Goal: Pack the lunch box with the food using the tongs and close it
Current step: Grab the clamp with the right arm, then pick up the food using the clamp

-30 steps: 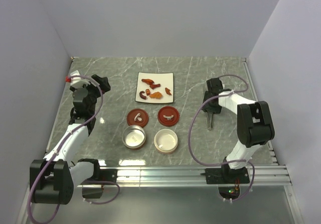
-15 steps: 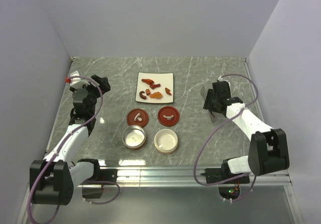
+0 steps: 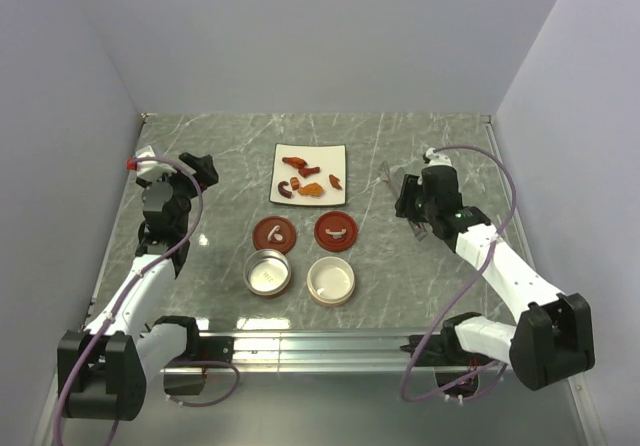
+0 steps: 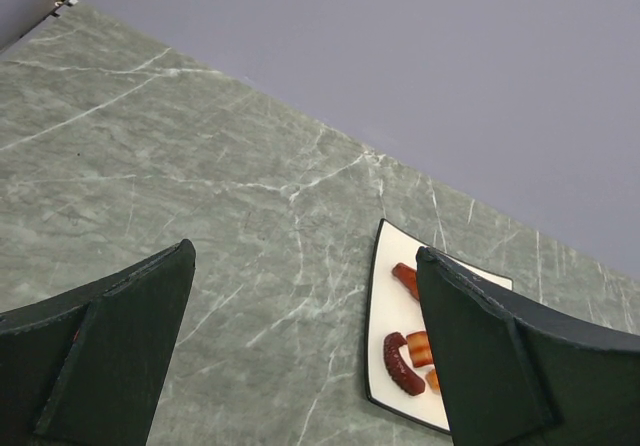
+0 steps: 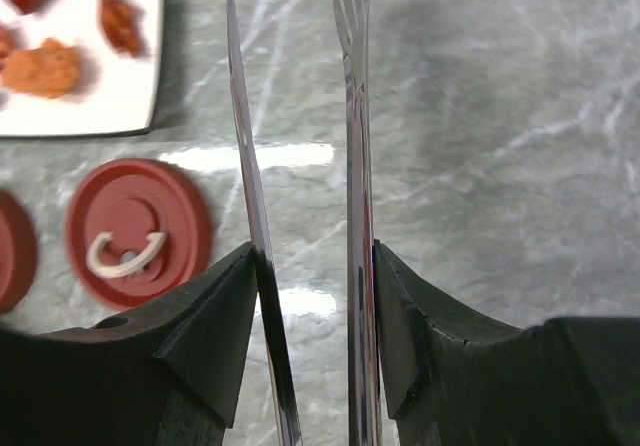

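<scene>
On the table (image 3: 220,146), top view: the food (image 3: 305,178) lies on the white plate (image 3: 335,156), beyond two red lids (image 3: 273,233) and two open round tins (image 3: 268,272).
Top view, arms: right gripper (image 3: 413,209) sits right of the plate; left gripper (image 3: 197,166) is well to its left.
Left wrist: fingers (image 4: 110,356) spread wide, nothing between them; the plate's edge lies ahead.
Right wrist: fingers (image 5: 215,316) press on both arms of the tongs (image 5: 357,166), whose tips point past the plate's corner.

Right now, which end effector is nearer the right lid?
Right. The right end effector, holding the tongs, sits just right of the right lid and slightly farther back; the left end effector, open, is far to its left, past the other lid.
</scene>
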Robot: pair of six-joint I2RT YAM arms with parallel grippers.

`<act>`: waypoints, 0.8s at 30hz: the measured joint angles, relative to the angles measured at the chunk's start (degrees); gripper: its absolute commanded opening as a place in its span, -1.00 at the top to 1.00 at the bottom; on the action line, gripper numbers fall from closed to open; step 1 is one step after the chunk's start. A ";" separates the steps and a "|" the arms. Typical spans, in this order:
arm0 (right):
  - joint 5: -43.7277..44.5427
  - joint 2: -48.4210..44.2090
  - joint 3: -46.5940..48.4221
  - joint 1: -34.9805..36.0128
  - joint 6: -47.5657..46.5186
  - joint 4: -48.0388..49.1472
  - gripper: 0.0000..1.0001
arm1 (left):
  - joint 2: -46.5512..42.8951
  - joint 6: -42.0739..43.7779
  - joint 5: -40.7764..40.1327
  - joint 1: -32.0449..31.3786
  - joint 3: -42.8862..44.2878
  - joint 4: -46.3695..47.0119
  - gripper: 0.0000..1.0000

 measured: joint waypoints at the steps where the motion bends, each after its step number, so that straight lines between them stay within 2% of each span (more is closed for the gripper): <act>1: -0.20 -0.48 -0.04 0.63 -0.33 0.33 -0.09 | -0.04 0.00 -0.02 0.00 -0.11 0.00 -0.99; 12: -1.73 -1.77 -0.79 9.07 -5.25 5.99 -0.09 | 1.27 0.17 -0.37 -0.92 -0.15 -0.26 -0.99; 19: 0.92 2.75 -0.63 16.20 -10.43 9.51 -0.09 | 2.36 2.45 -5.25 -6.99 -0.15 -0.48 -0.99; 24: 4.24 7.06 0.79 21.20 -13.64 10.36 -0.09 | 2.86 3.19 -6.91 -8.00 -0.15 -0.46 -0.99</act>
